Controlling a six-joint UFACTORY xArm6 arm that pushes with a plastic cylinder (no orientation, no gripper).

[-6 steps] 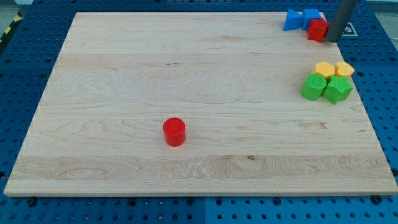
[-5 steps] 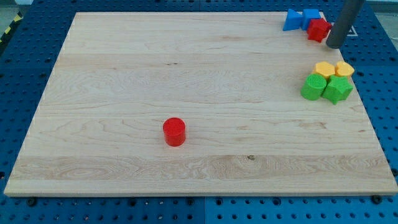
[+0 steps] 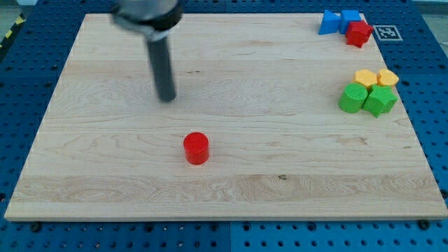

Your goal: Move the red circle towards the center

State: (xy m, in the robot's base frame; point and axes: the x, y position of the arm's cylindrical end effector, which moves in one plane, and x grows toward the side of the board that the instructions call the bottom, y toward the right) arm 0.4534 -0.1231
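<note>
Red circle (image 3: pixel 197 148) seen below the board's (image 3: pixel 105 175) centre, toward the view's left.
My tip (image 3: pixel 166 99) is placed above-left of it, apart; a square printed marker (image 3: pixel 387 32) is unreadable.

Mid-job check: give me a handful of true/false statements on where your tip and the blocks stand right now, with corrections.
1. My tip touches the red circle. False: it stands apart, toward the view's top and slightly left of it.
2. The red circle lies below the board's middle, left of centre. True.
3. Two green blocks sit at the view's left edge. False: they are near the right edge, under two yellow blocks.
4. Blue blocks and another red block cluster at the top right corner. True.
</note>
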